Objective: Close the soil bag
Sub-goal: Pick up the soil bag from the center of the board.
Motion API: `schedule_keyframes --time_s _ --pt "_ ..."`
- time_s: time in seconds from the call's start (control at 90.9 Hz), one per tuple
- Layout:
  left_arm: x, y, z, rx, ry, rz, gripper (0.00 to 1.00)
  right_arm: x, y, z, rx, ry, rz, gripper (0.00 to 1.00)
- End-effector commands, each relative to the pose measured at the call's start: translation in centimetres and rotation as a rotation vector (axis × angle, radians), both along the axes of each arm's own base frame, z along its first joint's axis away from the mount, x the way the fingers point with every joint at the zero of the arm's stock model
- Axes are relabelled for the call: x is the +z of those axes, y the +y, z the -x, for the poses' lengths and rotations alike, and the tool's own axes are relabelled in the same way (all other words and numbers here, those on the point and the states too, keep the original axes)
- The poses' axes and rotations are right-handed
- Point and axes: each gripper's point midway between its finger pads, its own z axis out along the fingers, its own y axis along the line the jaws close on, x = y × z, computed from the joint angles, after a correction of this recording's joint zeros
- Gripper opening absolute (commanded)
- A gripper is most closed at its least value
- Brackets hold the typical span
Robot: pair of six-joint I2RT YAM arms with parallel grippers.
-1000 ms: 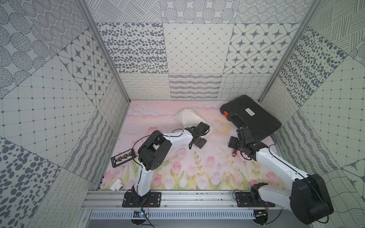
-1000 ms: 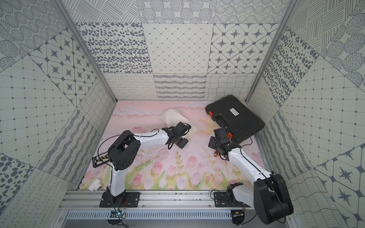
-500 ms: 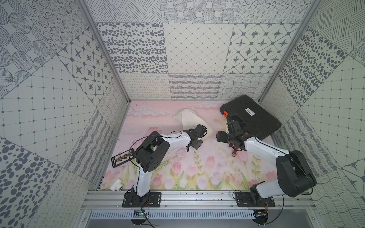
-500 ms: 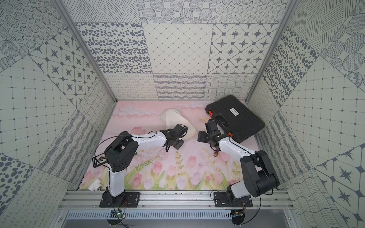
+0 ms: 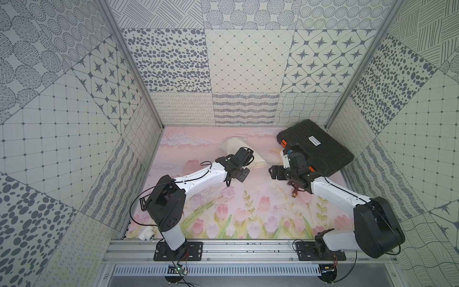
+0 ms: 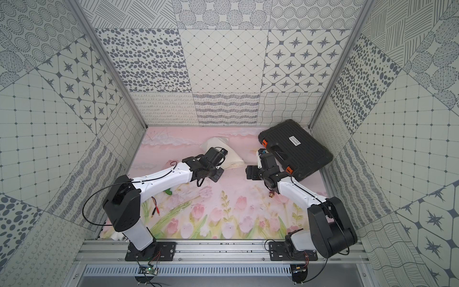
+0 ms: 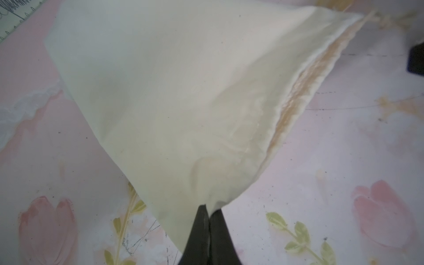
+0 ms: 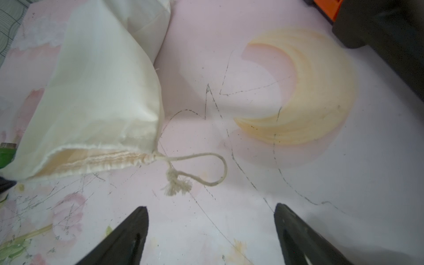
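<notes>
**On the tulip mat (image 5: 260, 206), one pincer is gripping the soil bag (image 5: 233, 147)**

Patterned grey-and-white walls (image 5: 243, 62) are enclosing the pink mat in both top views. The soil bag is lying toward the back of the mat, on the left arm's side of the black ribbed case (image 5: 315, 146) and not touching it. The left gripper (image 7: 208, 211) is pinching one corner of the bag's mouth, its jaws pressed together on the cloth. The mouth is gaping narrowly, showing a tan lining. From its other corner the cord (image 8: 206, 160) is trailing in a loop that ends in a frayed knot, flat on the mat. The right gripper (image 8: 211, 213) is hovering just short of that knot, jaws spread wide and holding nothing.
</notes>
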Motion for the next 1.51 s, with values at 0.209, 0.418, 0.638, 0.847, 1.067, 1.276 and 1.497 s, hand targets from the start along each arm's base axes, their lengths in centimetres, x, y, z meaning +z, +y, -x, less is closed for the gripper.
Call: schedule_keyframes --time_s 0.209,0.418,0.638,0.847,1.067,1.276,1.497 --pt "4.6 1.2 0.2 0.007 -0.034 0.041 0.00 0.5 2.0 -1.9 0.100 -0.106 -0.003 0.95" --pt "5.3 1.6 0.2 0.010 -0.041 0.043 0.00 1.6 3.2 -4.7 0.120 -0.180 0.018 0.95" --pt "5.6 1.7 0.1 0.011 -0.041 0.046 0.00 4.2 3.6 -6.0 0.127 -0.275 0.015 0.94" --pt "6.0 1.9 -0.2 0.016 -0.048 0.049 0.00 5.7 3.4 -6.0 0.141 -0.332 0.038 0.81" --pt "8.5 3.1 -0.6 0.040 -0.097 0.043 0.00 9.4 4.3 -5.5 0.200 -0.403 0.013 0.28" --pt "13.7 5.6 -0.6 0.081 -0.191 0.040 0.00 16.5 5.5 -5.4 0.260 -0.493 -0.036 0.00" --pt "19.3 8.0 0.4 0.117 -0.303 0.053 0.00 22.9 6.8 -4.6 0.324 -0.575 -0.104 0.00"
